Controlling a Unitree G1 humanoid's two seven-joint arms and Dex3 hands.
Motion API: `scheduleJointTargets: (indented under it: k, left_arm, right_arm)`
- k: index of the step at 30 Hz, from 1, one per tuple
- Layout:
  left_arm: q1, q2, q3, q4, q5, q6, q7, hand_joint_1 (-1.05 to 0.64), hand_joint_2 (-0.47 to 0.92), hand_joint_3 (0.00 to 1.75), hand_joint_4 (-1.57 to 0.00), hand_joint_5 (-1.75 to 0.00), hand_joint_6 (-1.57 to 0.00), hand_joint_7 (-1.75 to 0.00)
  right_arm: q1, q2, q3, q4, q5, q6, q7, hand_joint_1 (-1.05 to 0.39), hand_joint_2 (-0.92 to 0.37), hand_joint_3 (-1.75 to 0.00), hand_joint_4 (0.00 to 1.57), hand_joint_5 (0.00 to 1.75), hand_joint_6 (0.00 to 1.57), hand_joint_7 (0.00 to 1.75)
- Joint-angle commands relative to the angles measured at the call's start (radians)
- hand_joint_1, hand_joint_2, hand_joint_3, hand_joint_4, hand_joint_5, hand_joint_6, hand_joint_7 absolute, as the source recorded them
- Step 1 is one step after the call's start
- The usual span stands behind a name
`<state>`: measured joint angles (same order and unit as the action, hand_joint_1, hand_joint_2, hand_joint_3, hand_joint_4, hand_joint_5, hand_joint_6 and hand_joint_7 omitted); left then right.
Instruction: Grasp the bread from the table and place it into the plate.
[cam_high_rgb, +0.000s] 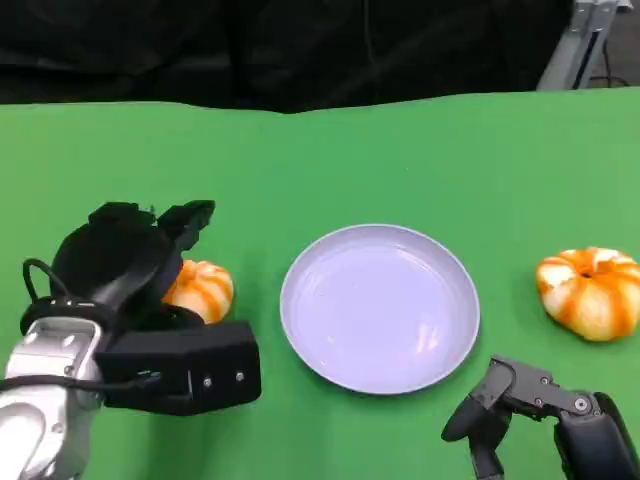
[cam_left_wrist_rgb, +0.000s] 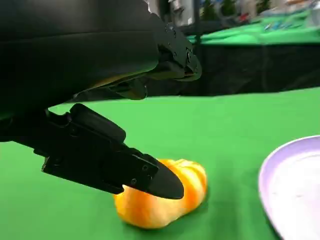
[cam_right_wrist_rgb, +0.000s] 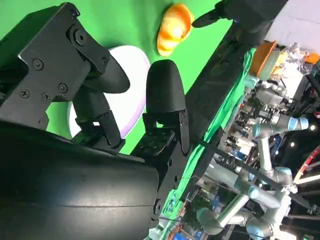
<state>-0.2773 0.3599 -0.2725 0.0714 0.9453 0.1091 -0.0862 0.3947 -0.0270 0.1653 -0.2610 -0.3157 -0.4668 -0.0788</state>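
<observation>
An orange-and-white striped bread (cam_high_rgb: 205, 290) (cam_left_wrist_rgb: 160, 205) lies on the green table just left of the lilac plate (cam_high_rgb: 380, 305) (cam_left_wrist_rgb: 295, 185). My left hand (cam_high_rgb: 130, 260) (cam_left_wrist_rgb: 90, 75) hangs over it, fingers spread. One finger (cam_left_wrist_rgb: 115, 167) reaches low across the bread's near side, and the other stays well above it. The bread rests on the cloth. A second striped bread (cam_high_rgb: 590, 290) lies right of the plate. My right hand (cam_high_rgb: 530, 405) (cam_right_wrist_rgb: 100, 125) sits near the front edge, holding nothing, fingers apart. The right wrist view looks across the plate (cam_right_wrist_rgb: 132, 70) to the left bread (cam_right_wrist_rgb: 174, 27).
The green table (cam_high_rgb: 400, 160) ends at a black backdrop at the far side. A metal stand (cam_high_rgb: 585, 40) rises at the back right. Beyond the table, the right wrist view shows robot arms and clutter in the room.
</observation>
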Motion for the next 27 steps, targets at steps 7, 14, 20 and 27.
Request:
scheduleJointTargets:
  k: [7,14,20,27]
  left_arm:
    - [-0.129,-0.010,-0.097,0.186,0.021,0.108,-0.066,-0.68,0.92,0.01,-0.12,-0.43,-0.22,0.00]
    - [-0.234,-0.042,-0.159,0.381,-0.005,0.130,-0.107,-0.68,0.91,0.00,-0.25,-0.28,-0.26,-0.01]
    - [-0.310,-0.080,-0.207,0.579,-0.050,0.098,-0.086,-0.66,0.92,0.00,-0.41,-0.18,-0.36,-0.03]
    - [-0.304,-0.080,-0.209,0.699,-0.131,-0.095,0.093,-0.26,0.92,0.07,-0.81,-0.99,-0.95,-0.05]
  right_arm:
    - [0.006,-0.003,-0.001,-0.018,0.011,0.006,-0.005,0.11,-0.22,-1.50,0.83,1.60,0.84,1.33]
    - [0.012,-0.009,-0.002,-0.018,0.014,0.002,-0.002,0.10,-0.24,-1.47,0.81,1.60,0.82,1.32]
    - [0.019,-0.008,-0.001,-0.023,0.015,0.005,-0.002,0.10,-0.24,-1.47,0.81,1.60,0.82,1.32]
    - [0.019,-0.006,0.000,-0.022,0.020,0.005,0.000,0.08,-0.25,-1.46,0.82,1.61,0.83,1.32]
